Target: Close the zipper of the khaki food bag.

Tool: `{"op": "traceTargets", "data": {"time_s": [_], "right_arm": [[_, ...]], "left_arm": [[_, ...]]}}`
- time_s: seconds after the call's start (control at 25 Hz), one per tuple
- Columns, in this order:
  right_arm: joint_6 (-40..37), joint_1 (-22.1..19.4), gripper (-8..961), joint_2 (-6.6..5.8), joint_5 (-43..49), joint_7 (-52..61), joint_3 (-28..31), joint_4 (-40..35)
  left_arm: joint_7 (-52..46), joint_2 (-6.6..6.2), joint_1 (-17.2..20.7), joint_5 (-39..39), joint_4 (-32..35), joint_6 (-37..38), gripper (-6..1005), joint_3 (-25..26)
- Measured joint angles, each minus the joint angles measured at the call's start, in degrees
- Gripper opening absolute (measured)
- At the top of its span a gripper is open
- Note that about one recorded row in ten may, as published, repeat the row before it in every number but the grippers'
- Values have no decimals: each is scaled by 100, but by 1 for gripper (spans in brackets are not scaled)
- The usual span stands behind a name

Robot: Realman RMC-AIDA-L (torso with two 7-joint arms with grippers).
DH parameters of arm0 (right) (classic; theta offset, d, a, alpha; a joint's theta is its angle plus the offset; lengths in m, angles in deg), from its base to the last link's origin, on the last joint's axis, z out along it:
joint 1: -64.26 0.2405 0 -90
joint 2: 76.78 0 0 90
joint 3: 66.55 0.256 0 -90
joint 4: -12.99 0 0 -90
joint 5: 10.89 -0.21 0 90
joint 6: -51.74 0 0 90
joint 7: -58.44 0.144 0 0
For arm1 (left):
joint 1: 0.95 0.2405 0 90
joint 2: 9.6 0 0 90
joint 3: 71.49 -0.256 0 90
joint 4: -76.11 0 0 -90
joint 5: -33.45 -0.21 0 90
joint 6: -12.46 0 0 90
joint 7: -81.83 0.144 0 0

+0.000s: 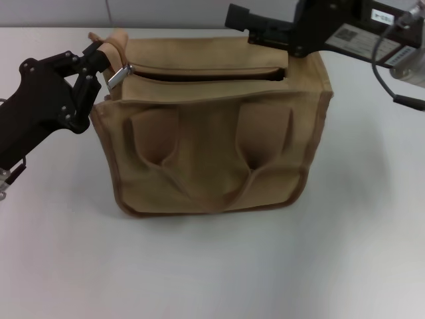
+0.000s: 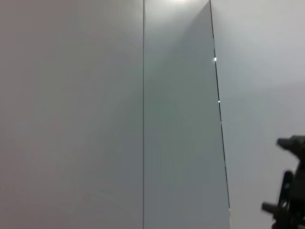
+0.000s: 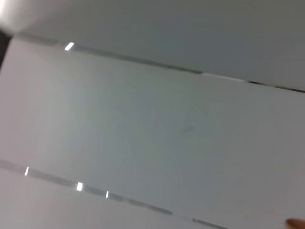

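The left gripper (image 1: 106, 66) pinches the tan fabric tab (image 1: 117, 76) at the end of the zipper (image 1: 206, 74), which gapes open along the top of the khaki food bag (image 1: 212, 139) standing on the white table (image 1: 212, 266), while the right gripper (image 1: 265, 30) rests at the bag's far right top corner, its jaws' state impossible to tell.

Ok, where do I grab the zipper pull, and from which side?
Take the silver pull tab itself, at the robot's-left end of the khaki food bag. It sticks out tilted past the corner; come from the right, with the free right gripper. The zipper gapes open rightward.
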Motion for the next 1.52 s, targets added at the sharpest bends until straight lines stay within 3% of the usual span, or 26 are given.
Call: {"op": "traceTargets", "data": {"time_s": [0.12, 0.52, 0.64, 0.68, 0.72, 0.76, 0.84, 0.88, 1.04, 1.52], "right_arm": [[594, -11, 803, 108, -4, 267, -102, 366], [675, 99, 803, 168, -4, -747, -561, 529], [616, 66, 803, 173, -6, -1647, -594, 534], [517, 42, 803, 174, 0, -2599, -598, 517], [517, 42, 803, 174, 0, -2599, -598, 517], [450, 2, 803, 175, 15, -3681, -666, 505], [442, -18, 803, 175, 20, -4068, -718, 494], [461, -49, 803, 175, 24, -4922, -938, 439], [567, -37, 803, 185, 8, -5605, -1231, 402], [951, 285, 803, 221, -33, -5316, -1376, 485]], "left_arm": [[-1, 3, -7, 0, 1, 77, 30, 0], [-27, 10, -27, 3, -119, 408, 30, 2], [-25, 12, -33, -2, -163, 394, 29, -1], [0, 12, -38, -23, -164, 385, 29, -7], [0, 12, -38, -23, -164, 385, 29, -7], [23, 13, -38, -32, -164, 387, 30, -15], [21, 13, -36, -33, -164, 393, 30, -16], [2, 13, -34, -34, -164, 401, 30, -19], [21, 13, -33, -36, -164, 403, 29, -49], [49, 13, -171, -41, -163, 416, 29, -88]]}}
